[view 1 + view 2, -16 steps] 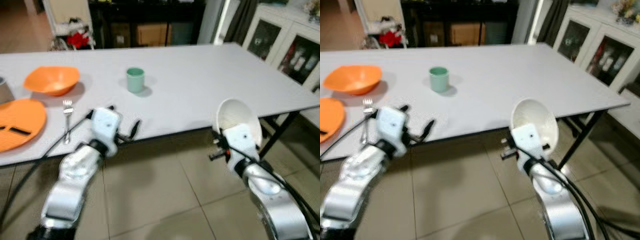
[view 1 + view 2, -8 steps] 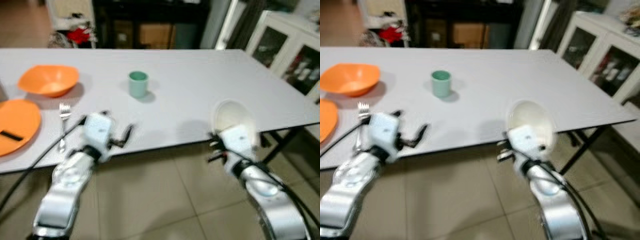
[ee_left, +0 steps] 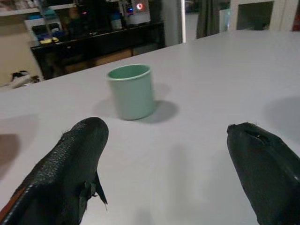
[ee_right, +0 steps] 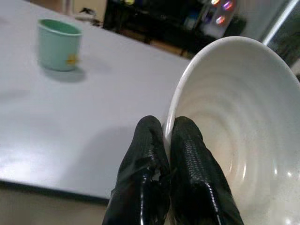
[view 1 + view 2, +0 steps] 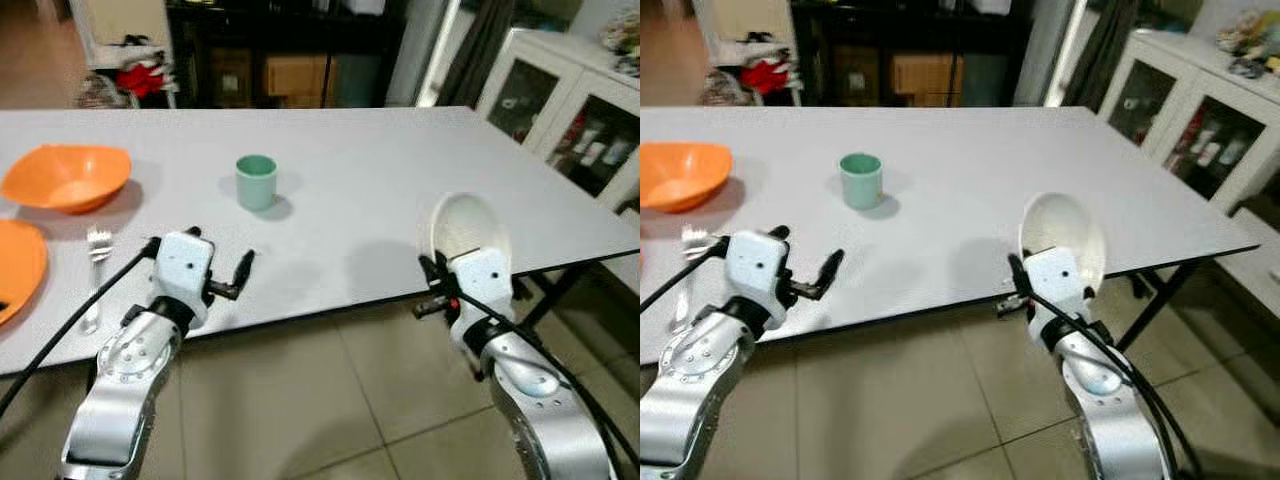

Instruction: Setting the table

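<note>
Your right gripper [image 4: 168, 140] pinches the rim of the empty white bowl [image 5: 468, 232] at the table [image 5: 380, 190] edge, lower right. Your left gripper [image 3: 173, 159] hovers wide open and holds nothing. The green cup [image 5: 256, 182] stands at upper centre, the orange bowl [image 5: 66, 178] at upper left, both look empty.

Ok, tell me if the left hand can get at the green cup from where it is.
Probably yes. The left hand is open and pointed at the green cup, with only bare white table between them; it would need to reach forward.

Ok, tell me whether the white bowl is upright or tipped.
Tipped: the white bowl stands on edge, its rim pinched between the right gripper's fingers, above the table edge.
</note>
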Tool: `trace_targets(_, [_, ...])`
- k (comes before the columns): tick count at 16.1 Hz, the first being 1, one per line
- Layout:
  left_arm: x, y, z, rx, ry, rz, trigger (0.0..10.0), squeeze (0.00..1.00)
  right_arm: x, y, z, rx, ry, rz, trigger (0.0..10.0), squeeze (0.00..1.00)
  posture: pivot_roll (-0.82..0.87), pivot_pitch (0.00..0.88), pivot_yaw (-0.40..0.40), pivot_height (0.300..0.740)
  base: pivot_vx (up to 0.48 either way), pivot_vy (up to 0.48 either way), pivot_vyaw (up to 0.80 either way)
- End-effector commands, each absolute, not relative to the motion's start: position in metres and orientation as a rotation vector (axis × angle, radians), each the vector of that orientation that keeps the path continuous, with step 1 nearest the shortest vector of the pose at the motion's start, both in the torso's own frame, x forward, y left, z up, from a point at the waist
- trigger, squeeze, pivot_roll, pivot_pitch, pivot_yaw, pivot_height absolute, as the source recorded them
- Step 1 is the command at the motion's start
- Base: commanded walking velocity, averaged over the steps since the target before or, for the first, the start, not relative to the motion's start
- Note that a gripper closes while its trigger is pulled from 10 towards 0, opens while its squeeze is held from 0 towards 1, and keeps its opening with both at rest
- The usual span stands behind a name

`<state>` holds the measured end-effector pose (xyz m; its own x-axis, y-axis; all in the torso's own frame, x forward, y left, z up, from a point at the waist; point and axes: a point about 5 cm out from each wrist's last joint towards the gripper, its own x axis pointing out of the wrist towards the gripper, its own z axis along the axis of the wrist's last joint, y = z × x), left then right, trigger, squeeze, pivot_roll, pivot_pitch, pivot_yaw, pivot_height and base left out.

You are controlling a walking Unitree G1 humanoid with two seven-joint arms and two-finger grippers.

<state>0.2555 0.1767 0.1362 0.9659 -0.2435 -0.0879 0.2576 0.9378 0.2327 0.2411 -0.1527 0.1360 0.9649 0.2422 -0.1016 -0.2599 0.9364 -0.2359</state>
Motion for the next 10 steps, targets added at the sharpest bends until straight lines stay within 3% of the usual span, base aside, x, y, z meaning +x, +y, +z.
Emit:
trace_targets(1, [0.2541,0.1714,0.1350,0.240,0.054,-0.276,10.0,0.00,0.2409,-0.1645,0.1363,-0.287,0.057,0.210,10.0,0.00,0.02,0.000,-0.084,0.740,0.300,0.000,0.00])
trace_targets(10, [0.2550,0.1719,0.1350,0.268,0.060,-0.285,10.0,0.00,0.2399,-0.1597,0.1317,-0.298,0.069,0.289,10.0,0.00,0.03,0.000,-0.085,0.740,0.300,0.000,0.00])
